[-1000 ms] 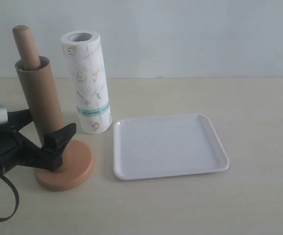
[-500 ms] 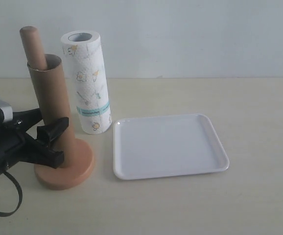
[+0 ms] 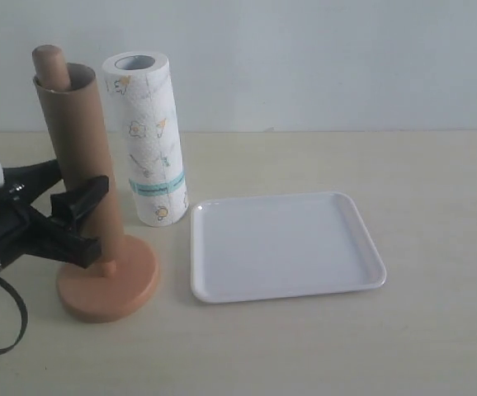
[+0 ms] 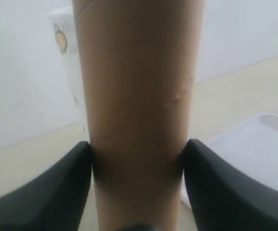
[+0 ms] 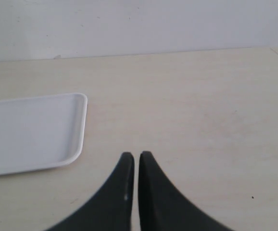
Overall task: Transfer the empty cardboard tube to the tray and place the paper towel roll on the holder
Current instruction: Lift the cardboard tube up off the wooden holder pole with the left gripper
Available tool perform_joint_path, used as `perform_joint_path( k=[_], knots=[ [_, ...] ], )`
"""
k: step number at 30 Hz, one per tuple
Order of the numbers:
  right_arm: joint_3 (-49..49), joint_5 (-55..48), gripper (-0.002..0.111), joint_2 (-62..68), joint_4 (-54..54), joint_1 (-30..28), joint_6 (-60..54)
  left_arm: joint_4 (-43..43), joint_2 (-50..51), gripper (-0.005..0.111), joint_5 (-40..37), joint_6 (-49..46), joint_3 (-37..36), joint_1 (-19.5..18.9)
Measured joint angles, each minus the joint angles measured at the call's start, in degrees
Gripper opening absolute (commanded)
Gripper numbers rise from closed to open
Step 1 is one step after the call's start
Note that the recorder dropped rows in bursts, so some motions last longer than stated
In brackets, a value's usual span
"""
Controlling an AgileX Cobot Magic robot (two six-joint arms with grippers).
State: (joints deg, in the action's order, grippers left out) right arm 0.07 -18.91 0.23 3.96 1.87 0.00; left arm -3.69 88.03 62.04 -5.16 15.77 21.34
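We show the left end effector [image 4: 136,150] clamping the tube [image 4: 138,82] sleeved over the holder [image 3: 110,290]; the right end effector [image 5: 136,161], near the tray [image 5: 31,130], is pinched together.

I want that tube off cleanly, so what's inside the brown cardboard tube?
The holder's wooden pole: its rounded top pokes out above the cardboard tube. The stretch inside the tube is covered.
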Motion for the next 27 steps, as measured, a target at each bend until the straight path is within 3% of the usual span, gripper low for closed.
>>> perform_joint_path(
  k=[15, 27],
  knots=[
    [0.0, 0.0, 0.004, 0.0, 0.0, 0.0, 0.0, 1.5, -25.6, 0.004, -10.3, -0.2, 0.5, 0.0],
    [0.0, 0.0, 0.004, 0.0, 0.0, 0.0, 0.0, 1.3, -42.3, 0.004, -31.6, -0.3, 10.8, 0.0]
  ],
)
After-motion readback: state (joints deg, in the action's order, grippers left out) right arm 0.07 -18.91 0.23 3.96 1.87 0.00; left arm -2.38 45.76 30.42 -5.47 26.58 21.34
